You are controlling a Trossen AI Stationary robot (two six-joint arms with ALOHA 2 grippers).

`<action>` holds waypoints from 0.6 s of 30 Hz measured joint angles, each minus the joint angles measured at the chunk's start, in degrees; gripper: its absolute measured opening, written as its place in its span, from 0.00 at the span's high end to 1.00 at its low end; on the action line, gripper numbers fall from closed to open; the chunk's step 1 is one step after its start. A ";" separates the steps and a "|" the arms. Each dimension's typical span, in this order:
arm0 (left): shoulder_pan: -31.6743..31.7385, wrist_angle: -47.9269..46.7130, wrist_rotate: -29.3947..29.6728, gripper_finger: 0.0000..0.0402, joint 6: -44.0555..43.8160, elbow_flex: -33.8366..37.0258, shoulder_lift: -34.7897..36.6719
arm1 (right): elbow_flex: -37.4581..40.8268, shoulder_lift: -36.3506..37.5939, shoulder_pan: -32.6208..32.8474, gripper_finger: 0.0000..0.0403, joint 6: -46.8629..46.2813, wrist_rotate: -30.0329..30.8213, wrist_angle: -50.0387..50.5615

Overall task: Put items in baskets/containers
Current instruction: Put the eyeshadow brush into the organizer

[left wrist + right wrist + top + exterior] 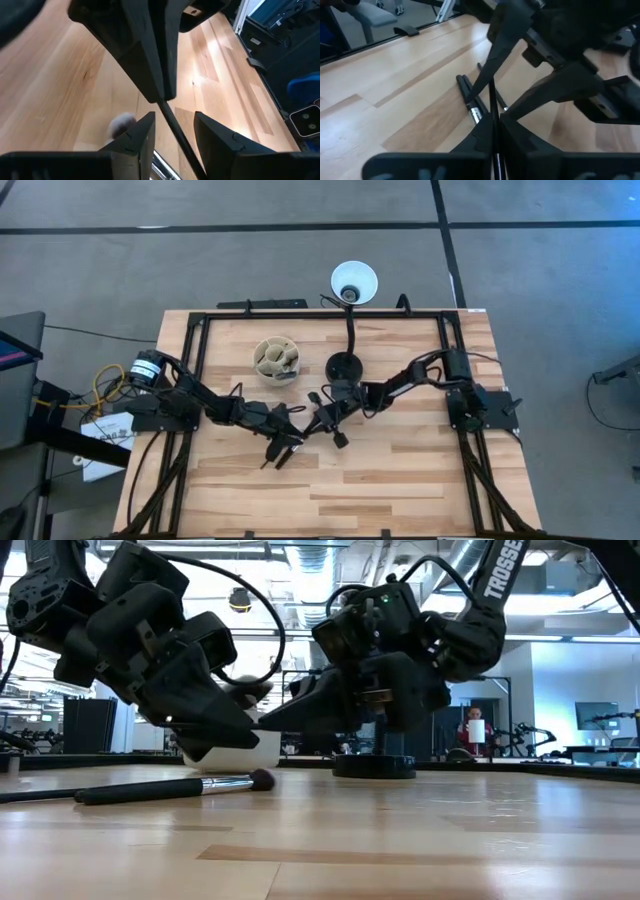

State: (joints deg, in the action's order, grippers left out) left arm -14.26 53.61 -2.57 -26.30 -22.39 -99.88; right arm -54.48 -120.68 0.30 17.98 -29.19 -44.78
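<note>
1. We see the right gripper (318,420) near the bench's middle, its arm reaching in low from the right edge; the fingers are clenched on a thin black brush handle (492,107).
2. The left gripper (285,442) faces it from the left edge's side, arm stretched low, fingers (142,135) parted with that same handle running between them; whether they press it, we cannot tell.
3. More brushes (470,97) lie on the bench (400,480) beneath both grippers, one pale-tipped brush (170,787) flat on the wood.
4. The cream cup (276,358) stands toward the far edge, beside the black lamp base (346,366).
</note>
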 joint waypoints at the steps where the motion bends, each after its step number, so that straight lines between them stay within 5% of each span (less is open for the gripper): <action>1: 0.00 -0.06 0.02 0.68 0.00 0.00 0.00 | 0.00 0.00 -0.09 0.96 0.00 -0.02 -0.04; 5: 0.00 -0.33 0.01 0.72 -0.09 0.00 0.00 | -0.02 0.00 -0.44 0.95 0.40 -0.03 -0.72; 11: 0.24 -1.35 2.98 0.94 -0.89 0.09 -0.09 | -0.02 0.08 -0.52 0.98 0.42 0.02 -1.16; 18: 0.18 -1.36 5.59 0.96 -1.90 0.04 -0.09 | -0.03 1.32 -0.28 0.82 0.42 0.08 -0.69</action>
State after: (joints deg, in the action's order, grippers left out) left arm -14.08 52.24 3.02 -28.20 -22.35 -99.96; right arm -54.50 -119.36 0.01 18.39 -29.11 -45.47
